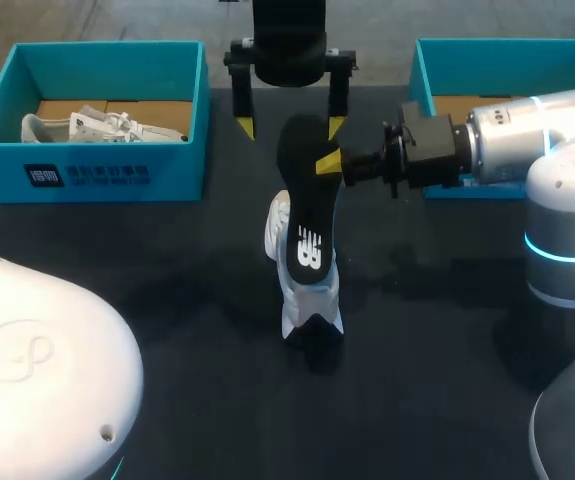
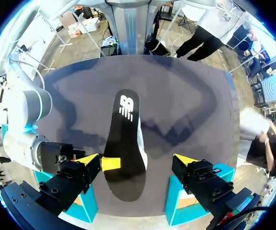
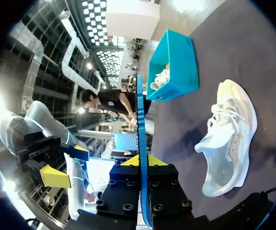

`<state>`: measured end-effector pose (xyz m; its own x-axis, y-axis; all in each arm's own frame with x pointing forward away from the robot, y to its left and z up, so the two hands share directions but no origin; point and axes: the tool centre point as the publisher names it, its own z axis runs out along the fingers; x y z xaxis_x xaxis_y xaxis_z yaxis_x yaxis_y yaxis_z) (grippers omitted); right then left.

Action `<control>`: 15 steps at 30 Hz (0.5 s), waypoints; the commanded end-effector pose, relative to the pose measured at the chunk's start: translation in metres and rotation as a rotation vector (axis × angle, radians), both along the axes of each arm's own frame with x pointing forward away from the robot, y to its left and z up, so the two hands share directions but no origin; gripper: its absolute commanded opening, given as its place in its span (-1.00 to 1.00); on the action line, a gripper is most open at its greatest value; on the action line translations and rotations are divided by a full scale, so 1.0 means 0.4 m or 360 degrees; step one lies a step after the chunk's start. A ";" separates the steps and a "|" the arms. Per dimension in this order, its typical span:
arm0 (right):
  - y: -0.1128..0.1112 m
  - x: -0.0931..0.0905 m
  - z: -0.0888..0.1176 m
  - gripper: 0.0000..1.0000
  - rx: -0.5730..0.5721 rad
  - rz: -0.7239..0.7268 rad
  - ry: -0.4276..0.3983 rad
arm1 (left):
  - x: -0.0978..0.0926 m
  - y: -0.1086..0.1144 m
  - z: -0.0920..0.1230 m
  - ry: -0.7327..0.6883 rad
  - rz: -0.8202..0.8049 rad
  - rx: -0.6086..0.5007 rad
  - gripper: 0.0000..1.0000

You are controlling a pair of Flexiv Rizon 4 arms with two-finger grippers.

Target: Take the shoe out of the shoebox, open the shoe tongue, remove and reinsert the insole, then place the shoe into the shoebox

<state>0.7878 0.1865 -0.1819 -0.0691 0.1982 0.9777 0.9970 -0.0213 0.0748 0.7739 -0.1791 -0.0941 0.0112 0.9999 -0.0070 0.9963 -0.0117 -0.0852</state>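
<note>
A black insole (image 1: 305, 215) hangs above the table, flat side up, with my right gripper (image 1: 329, 160) shut on its edge near the toe end. In the right wrist view the insole (image 3: 139, 110) shows edge-on between the fingers of the right gripper (image 3: 140, 163). Under it a white shoe (image 1: 312, 298) lies on the dark table, also visible as the shoe (image 3: 229, 139) beside the right gripper. My left gripper (image 1: 290, 127) hangs open above the far end of the insole (image 2: 126, 143), its fingers wide apart on either side and holding nothing.
A blue shoebox (image 1: 117, 175) at the far left holds another white shoe (image 1: 97, 125). A second blue shoebox (image 1: 422, 75) stands at the far right, behind my right arm. My left arm's white base fills the near left corner.
</note>
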 end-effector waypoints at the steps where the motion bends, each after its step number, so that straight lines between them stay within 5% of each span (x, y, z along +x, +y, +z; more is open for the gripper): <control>1: 0.004 -0.001 0.004 -1.00 -0.0011 0.0003 0.0003 | 0.000 0.006 0.000 -0.0003 0.0000 -0.0006 1.00; 15: -0.004 -0.002 0.003 -1.00 -0.0089 -0.0025 0.0101 | 0.000 0.006 0.000 -0.0003 0.0000 -0.0006 1.00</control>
<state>0.7896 0.1854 -0.1879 -0.0095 0.2279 0.9736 0.9994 -0.0315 0.0171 0.7733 -0.1773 -0.0944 0.0114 0.9999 -0.0114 0.9964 -0.0123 -0.0833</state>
